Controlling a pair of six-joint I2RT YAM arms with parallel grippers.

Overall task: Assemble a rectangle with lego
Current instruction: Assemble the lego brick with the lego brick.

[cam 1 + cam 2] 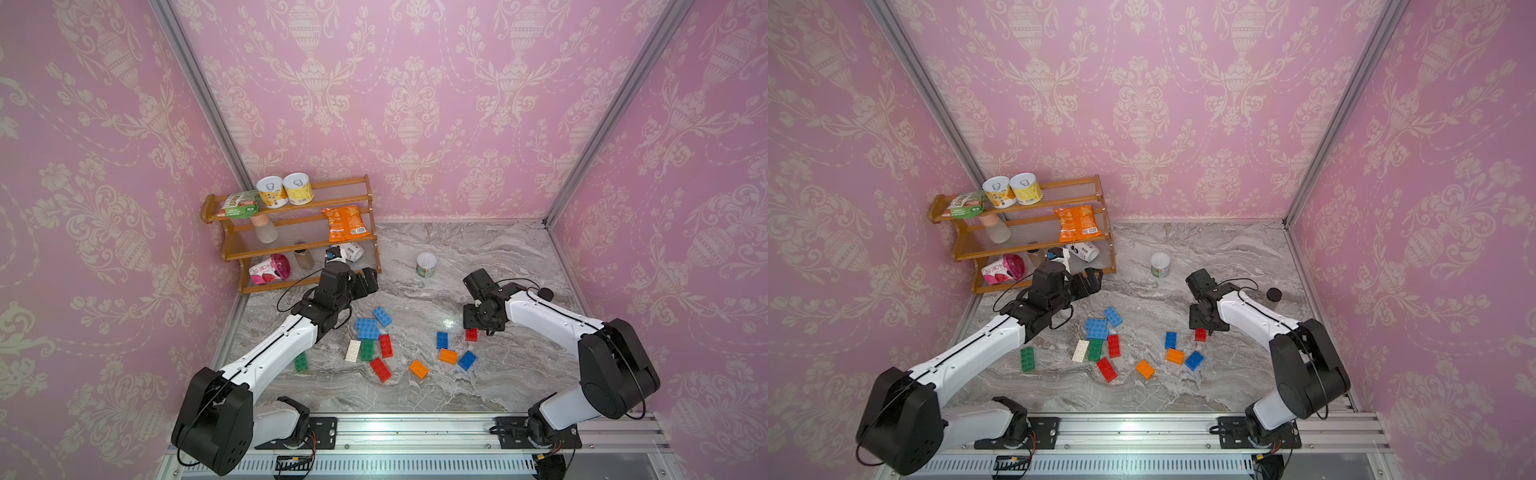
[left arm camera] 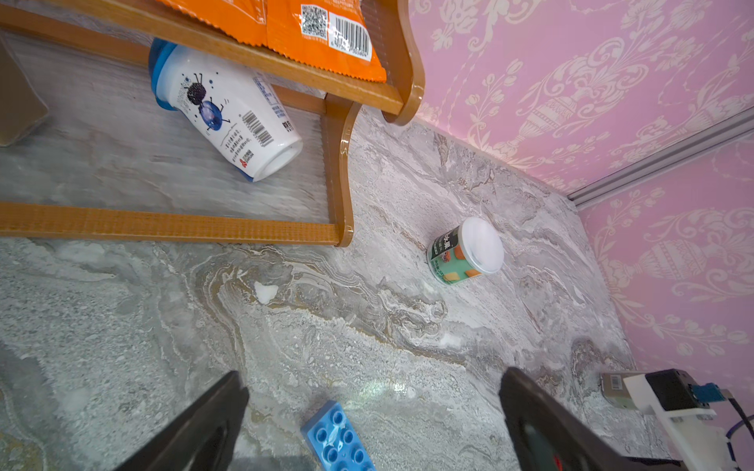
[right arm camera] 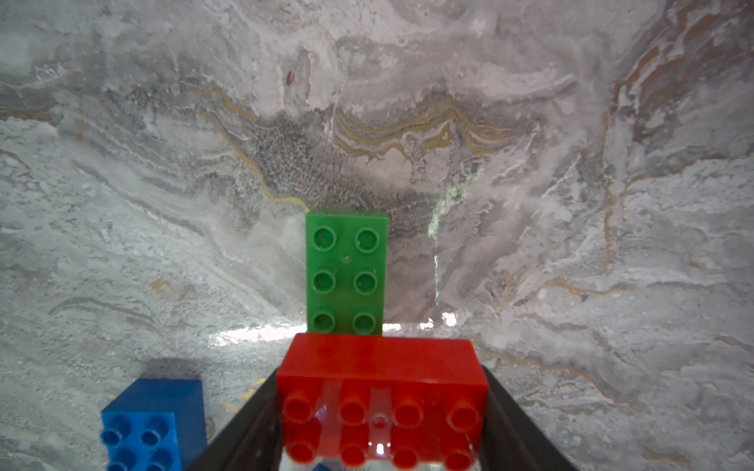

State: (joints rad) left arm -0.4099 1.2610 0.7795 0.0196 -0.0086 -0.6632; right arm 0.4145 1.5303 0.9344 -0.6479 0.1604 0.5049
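In both top views the lego bricks (image 1: 376,345) (image 1: 1100,345) lay scattered mid-table (image 1: 498,374), the left gripper (image 1: 368,281) beside the shelf (image 1: 367,187) and the right gripper (image 1: 473,322) at a red brick (image 1: 471,334). In the left wrist view its fingers (image 2: 212,424) stood wide apart and empty, near a blue brick (image 2: 336,438). In the right wrist view the fingers (image 3: 514,420) clamped the red brick, a green brick (image 3: 347,269) just beyond

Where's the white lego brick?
In a top view, the white studded plastic brick lies on the grey marble table, on the robot's left side, right beside a green plastic brick.
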